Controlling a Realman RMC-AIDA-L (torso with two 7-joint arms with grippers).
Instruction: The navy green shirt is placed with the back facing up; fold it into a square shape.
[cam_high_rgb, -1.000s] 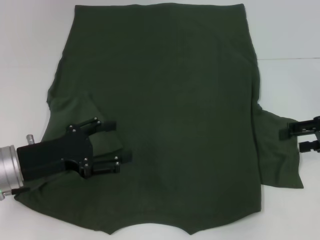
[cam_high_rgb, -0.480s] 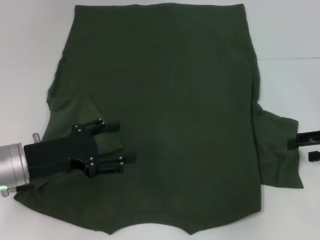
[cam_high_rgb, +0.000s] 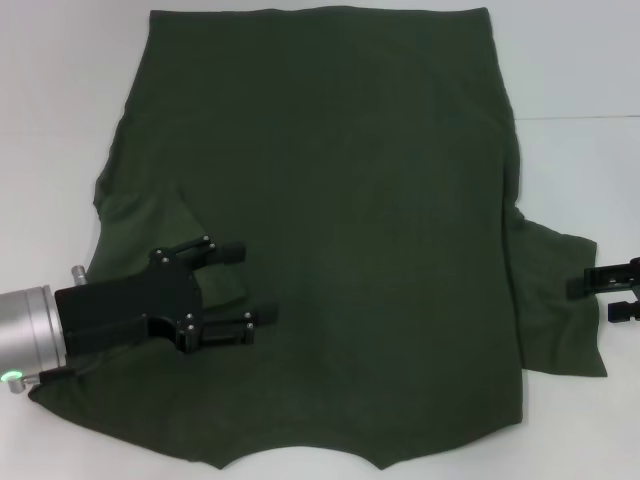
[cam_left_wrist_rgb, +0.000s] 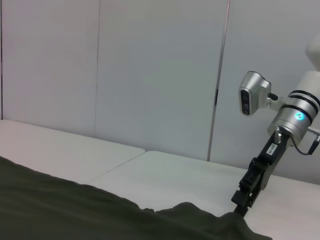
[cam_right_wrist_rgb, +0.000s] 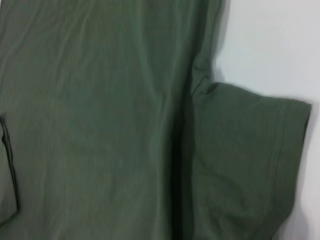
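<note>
The navy green shirt (cam_high_rgb: 350, 200) lies spread flat on the white table, plain side up, collar end toward me. My left gripper (cam_high_rgb: 255, 282) hovers open over the shirt's near left part, just inboard of the left sleeve, with nothing between its fingers. My right gripper (cam_high_rgb: 603, 295) is at the outer hem of the right sleeve (cam_high_rgb: 555, 300), fingers apart and open. The left wrist view shows that right gripper (cam_left_wrist_rgb: 241, 202) low at the sleeve's edge, and the shirt (cam_left_wrist_rgb: 60, 205) in the foreground. The right wrist view shows the shirt (cam_right_wrist_rgb: 100, 125) and the flat sleeve (cam_right_wrist_rgb: 250, 160).
The white table (cam_high_rgb: 60, 120) shows bare on both sides of the shirt. A seam line in the table (cam_high_rgb: 580, 118) runs at the right. Pale wall panels (cam_left_wrist_rgb: 150, 75) stand behind the table.
My left gripper has slid a little to the right and nearer over the shirt. My right gripper drew back toward the right edge, then came in again to the sleeve hem.
</note>
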